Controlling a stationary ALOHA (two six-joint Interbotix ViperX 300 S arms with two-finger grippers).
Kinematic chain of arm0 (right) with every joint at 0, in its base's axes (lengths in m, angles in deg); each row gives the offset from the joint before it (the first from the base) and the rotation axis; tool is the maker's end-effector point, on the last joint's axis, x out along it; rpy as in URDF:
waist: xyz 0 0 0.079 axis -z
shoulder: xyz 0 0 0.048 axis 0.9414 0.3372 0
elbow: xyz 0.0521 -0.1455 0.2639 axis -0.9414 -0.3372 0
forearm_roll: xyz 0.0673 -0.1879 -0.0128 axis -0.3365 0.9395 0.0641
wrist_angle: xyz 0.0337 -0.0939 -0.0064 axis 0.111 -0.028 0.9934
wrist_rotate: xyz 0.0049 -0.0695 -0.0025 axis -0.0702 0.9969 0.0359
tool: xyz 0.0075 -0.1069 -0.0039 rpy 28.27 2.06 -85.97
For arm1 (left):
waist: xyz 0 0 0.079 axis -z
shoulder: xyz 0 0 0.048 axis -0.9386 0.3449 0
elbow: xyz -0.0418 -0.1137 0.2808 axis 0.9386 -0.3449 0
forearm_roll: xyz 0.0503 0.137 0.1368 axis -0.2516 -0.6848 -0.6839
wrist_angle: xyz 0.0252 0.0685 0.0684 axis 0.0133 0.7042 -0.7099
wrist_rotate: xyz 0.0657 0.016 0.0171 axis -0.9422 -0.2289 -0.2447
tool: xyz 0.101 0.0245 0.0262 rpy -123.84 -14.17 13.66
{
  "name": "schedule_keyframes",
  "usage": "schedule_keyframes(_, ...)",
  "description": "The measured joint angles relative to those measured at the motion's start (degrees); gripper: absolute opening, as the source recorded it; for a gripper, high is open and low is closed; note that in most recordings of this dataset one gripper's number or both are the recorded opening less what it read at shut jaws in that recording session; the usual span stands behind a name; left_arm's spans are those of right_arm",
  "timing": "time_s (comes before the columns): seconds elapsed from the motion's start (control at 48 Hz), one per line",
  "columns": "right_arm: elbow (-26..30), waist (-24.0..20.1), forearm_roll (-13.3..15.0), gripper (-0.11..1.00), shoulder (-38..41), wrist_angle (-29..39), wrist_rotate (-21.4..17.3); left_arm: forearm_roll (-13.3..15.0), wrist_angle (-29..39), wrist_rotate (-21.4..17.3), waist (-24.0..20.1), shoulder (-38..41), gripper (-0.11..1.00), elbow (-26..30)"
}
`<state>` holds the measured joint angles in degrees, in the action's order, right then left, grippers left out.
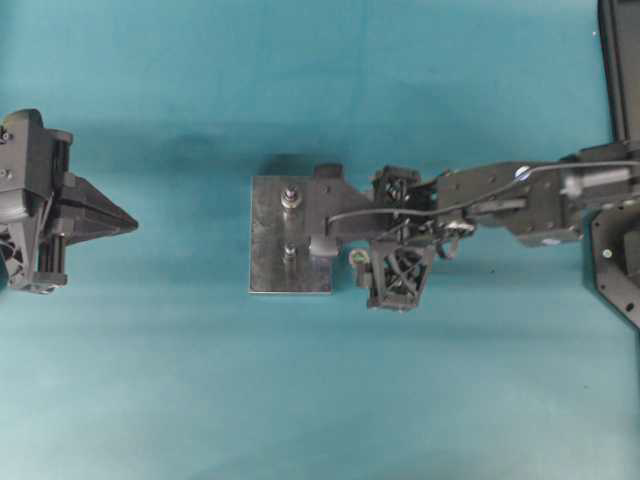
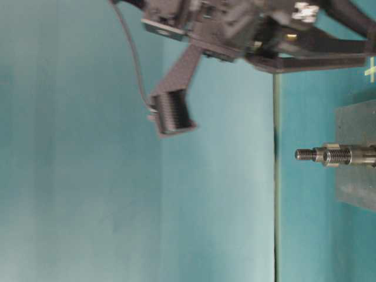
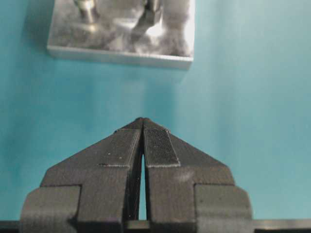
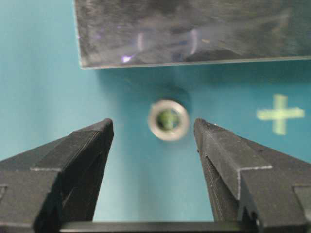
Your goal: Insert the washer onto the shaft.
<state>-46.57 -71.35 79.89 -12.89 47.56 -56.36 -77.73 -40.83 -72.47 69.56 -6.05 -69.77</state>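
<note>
The small silver washer (image 4: 168,119) lies flat on the teal table just off the edge of the metal plate (image 4: 194,34). It also shows in the overhead view (image 1: 357,258). Two threaded shafts (image 1: 291,197) (image 1: 289,250) stand on the plate (image 1: 268,240). One shaft shows in the table-level view (image 2: 329,155). My right gripper (image 4: 152,124) is open and empty. It hovers above the washer, which lies between and just ahead of its fingertips (image 4: 104,127). My left gripper (image 3: 143,121) is shut and empty, well back from the plate (image 3: 121,43), at the left of the overhead view (image 1: 128,222).
A pale green cross mark (image 4: 280,114) is on the table to the right of the washer. The right arm (image 1: 530,195) reaches in from the right side. One dark right finger (image 2: 172,111) hangs low above the table.
</note>
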Motion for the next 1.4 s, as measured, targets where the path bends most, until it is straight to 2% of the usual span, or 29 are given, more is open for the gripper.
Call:
schedule_keyframes(0.625,-0.2,0.5,0.2,0.69,4.0,-1.5,-0.4,0.0,-0.2,0.0,0.0,1.7,0.00,0.8)
schedule_keyframes(0.792,-0.2,0.5,0.2,0.60,4.6,-1.9,-0.4,0.0,-0.4,0.0,0.0,1.8,0.00,0.9)
schedule_keyframes(1.021,-0.1,0.7,0.3,0.34,4.8,-1.9,-0.4,0.0,-0.5,0.0,0.0,1.8,0.00,0.9)
schedule_keyframes(1.396,0.3,0.9,0.5,0.33,3.7,0.1,-0.4,0.0,-0.5,0.0,0.0,1.9,0.00,0.9)
